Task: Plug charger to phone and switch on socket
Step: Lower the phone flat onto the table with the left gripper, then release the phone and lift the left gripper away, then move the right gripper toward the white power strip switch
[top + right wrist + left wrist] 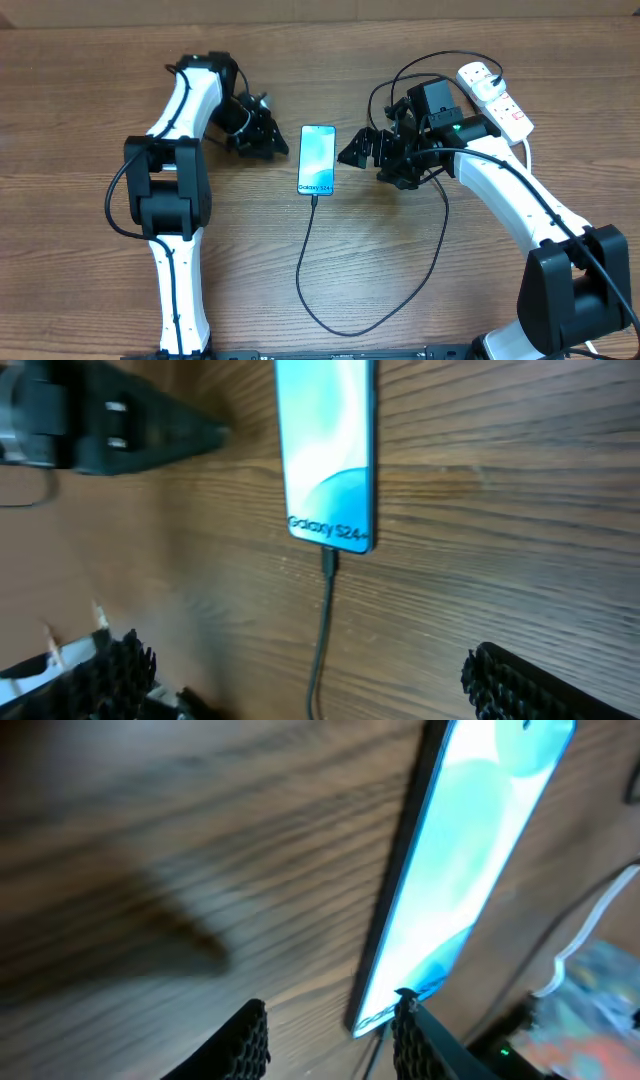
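1. left gripper (274,145): its fingers (246,1042) stand slightly parted with nothing between them, low over the wooden table (90,280).
2. right gripper (355,150): jaws spread wide and empty.
3. the phone (316,158) lies flat, screen up, between the two grippers, each just beside one long edge.
4. the charger (305,265) has its connector tip seated in the phone's "galaxy" end. its thin black cable loops over the table and back toward the right arm.
5. the socket (495,95) lies beyond the right arm, well apart from the phone.
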`<act>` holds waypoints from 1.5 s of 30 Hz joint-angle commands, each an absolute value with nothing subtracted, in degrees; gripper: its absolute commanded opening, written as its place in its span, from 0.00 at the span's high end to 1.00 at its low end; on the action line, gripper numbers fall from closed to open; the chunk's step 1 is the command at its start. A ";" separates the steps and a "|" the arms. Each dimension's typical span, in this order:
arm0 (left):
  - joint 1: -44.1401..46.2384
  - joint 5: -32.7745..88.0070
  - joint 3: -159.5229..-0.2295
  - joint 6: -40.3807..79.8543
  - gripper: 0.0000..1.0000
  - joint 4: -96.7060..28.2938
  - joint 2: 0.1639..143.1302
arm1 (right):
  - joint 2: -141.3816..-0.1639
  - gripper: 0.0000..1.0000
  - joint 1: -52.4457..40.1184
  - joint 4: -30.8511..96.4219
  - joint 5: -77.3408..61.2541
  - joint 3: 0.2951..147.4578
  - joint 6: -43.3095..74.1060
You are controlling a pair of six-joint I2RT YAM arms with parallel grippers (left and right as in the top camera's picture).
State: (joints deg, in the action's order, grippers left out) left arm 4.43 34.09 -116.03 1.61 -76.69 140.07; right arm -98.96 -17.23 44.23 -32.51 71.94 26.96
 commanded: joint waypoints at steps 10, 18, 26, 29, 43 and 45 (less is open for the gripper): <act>5.15 17.43 -121.78 9.08 0.66 -76.05 113.10 | -99.02 0.00 -12.51 44.10 -27.86 72.49 23.31; 7.77 3.03 -121.60 10.57 0.59 -77.91 93.17 | -99.02 0.00 -0.21 43.42 -28.12 74.30 23.22; 7.79 2.39 -121.60 11.18 0.00 -81.87 90.00 | -99.02 0.00 12.53 41.06 -25.80 79.02 18.98; 7.79 2.39 -121.60 11.18 0.00 -83.02 90.61 | -99.04 0.00 16.21 37.28 -17.43 79.07 18.94; 7.79 2.37 -121.60 11.18 0.00 -82.94 90.76 | -106.26 0.00 16.95 20.43 9.89 79.05 4.14; 7.79 2.37 -121.60 11.18 0.00 -82.96 90.76 | -108.40 0.00 16.95 18.39 9.87 79.05 2.87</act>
